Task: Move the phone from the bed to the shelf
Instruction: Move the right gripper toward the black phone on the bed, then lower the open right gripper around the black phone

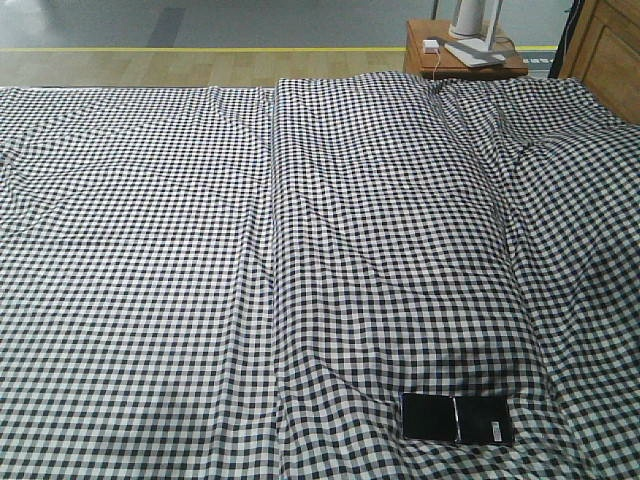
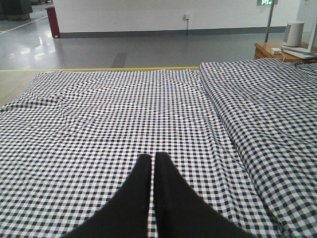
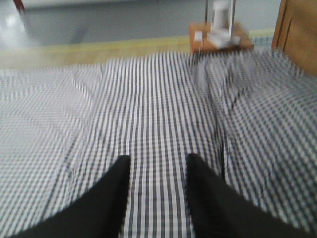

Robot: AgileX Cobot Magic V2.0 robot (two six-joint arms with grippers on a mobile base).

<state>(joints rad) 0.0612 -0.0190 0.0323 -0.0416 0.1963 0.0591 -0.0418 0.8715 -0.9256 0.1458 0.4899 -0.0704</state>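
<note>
While the left hand (image 2: 152, 162) hovers pinched closed and the right hand (image 3: 158, 163) spread apart, the phone (image 1: 458, 418) lies flat on the bed (image 1: 180, 260), lower right in the front view, long axis left-to-right, sticker end rightward.

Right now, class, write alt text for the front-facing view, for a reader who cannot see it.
A black phone lies flat on a bed covered in black-and-white checked fabric, near the bottom right of the picture. Beyond the bed's far right corner stands a small wooden table holding white items.
</note>
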